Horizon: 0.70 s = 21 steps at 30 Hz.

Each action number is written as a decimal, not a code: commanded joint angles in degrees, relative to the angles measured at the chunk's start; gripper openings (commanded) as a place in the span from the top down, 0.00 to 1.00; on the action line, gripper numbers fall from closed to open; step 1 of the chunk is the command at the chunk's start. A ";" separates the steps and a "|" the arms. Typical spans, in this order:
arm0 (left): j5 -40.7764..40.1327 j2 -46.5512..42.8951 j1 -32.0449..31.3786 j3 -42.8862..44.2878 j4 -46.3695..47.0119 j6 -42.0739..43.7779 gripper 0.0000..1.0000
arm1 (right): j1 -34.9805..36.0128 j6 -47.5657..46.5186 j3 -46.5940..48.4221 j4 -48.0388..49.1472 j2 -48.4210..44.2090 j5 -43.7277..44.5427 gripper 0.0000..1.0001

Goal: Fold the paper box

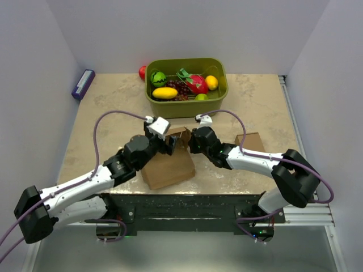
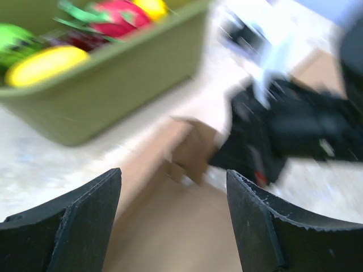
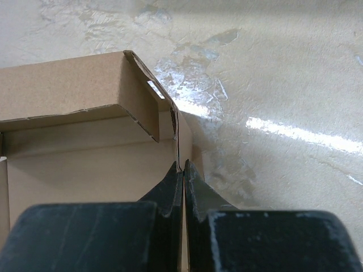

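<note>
We log a beige marbled tabletop (image 1: pixel 261 102). The left gripper (image 2: pixel 173 175) is spread wide and empty, with the paper box (image 1: pixel 170 167) just beneath and ahead of it. The right gripper (image 3: pixel 183 165) is pressed closed, its tips pinching the box's upright side wall.

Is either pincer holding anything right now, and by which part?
Right pincer pinches the box by the edge of a side wall. Left pincer is open, holding nothing.

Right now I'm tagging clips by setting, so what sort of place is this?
Probably a robot lab test cell, not a home: a left arm and right arm bolted to the table edge, plain white walls boxing it in, and a green bin of fruit as props.
</note>
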 commanded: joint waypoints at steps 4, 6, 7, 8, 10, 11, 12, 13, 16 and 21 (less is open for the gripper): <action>1.73 9.76 7.76 13.18 -2.30 7.23 0.21 | 0.35 -0.10 -0.50 -1.97 0.58 0.19 1.00; 2.70 13.81 8.91 14.43 -1.34 8.11 0.20 | 0.53 -0.01 -0.50 -1.97 0.40 0.28 1.00; 3.23 14.86 9.17 15.13 -0.64 8.46 0.21 | 0.53 -0.01 -0.50 -2.05 0.23 0.28 1.00; 4.62 16.79 9.87 15.39 0.67 8.72 0.20 | 0.53 -0.01 -0.59 -2.14 0.05 0.45 1.00; 5.51 18.82 10.49 16.18 1.56 8.99 0.20 | 0.62 -0.01 -0.59 -2.23 0.05 0.37 1.00; 6.21 20.83 11.19 16.54 2.26 9.43 0.20 | 0.70 -0.01 -0.59 -2.23 -0.13 0.45 1.00; 6.57 21.81 11.46 16.89 2.44 9.52 0.20 | 0.70 -0.01 -0.68 -2.23 -0.04 0.45 1.00; 7.18 23.47 11.64 17.24 3.14 9.78 0.21 | 0.70 -0.01 -0.50 -2.32 0.05 0.54 1.00; 8.50 25.59 12.43 17.16 5.51 9.69 0.20 | 0.79 -0.01 -0.50 -2.32 -0.04 0.63 1.00; 9.38 27.62 13.04 16.72 7.27 9.43 0.20 | 0.88 -0.10 -0.33 -2.49 0.40 0.45 1.00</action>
